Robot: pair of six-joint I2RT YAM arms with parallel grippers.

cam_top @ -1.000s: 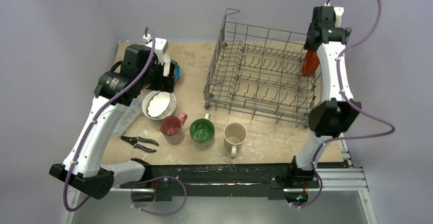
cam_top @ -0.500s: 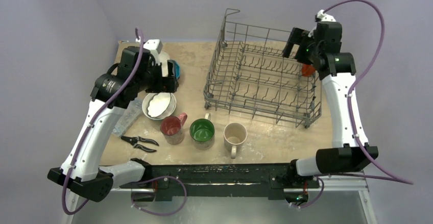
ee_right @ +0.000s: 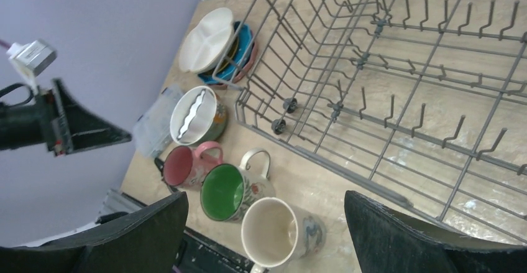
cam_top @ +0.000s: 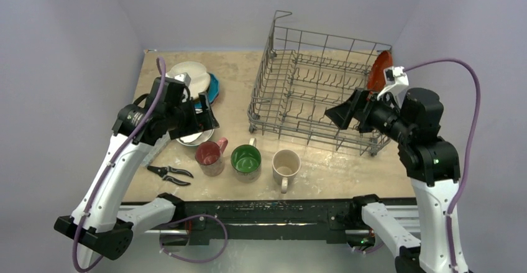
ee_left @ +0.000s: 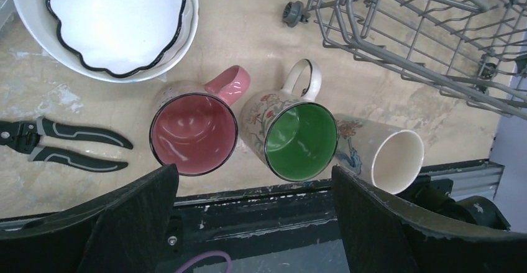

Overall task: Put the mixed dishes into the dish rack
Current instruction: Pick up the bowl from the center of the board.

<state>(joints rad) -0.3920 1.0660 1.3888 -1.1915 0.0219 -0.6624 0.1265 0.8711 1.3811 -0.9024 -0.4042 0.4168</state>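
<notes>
The grey wire dish rack [cam_top: 317, 92] stands at the back right. An orange plate [cam_top: 380, 69] stands on edge at its far right corner. Red [cam_top: 209, 153], green [cam_top: 246, 160] and cream [cam_top: 286, 164] mugs stand in a row near the front. A white bowl with a small wavy-rimmed bowl inside [ee_left: 118, 18] sits left of them. My left gripper [cam_top: 205, 116] is open and empty just above that bowl. My right gripper [cam_top: 343, 112] is open and empty over the rack's front right part. A white divided plate [cam_top: 191, 73] tops a stack of plates with a blue one showing [cam_top: 213, 86].
Black-handled pliers [cam_top: 169, 173] lie at the front left. A clear plastic box [ee_right: 152, 130] lies left of the bowl. The rack's small wheels [ee_left: 292, 12] rest on the table near the mugs. The black base rail [cam_top: 267, 214] runs along the near edge.
My right arm has swung down from the rack's far right corner to its front right, leaving the orange plate there. My left gripper has moved nearer, from the plate stack to above the bowl.
</notes>
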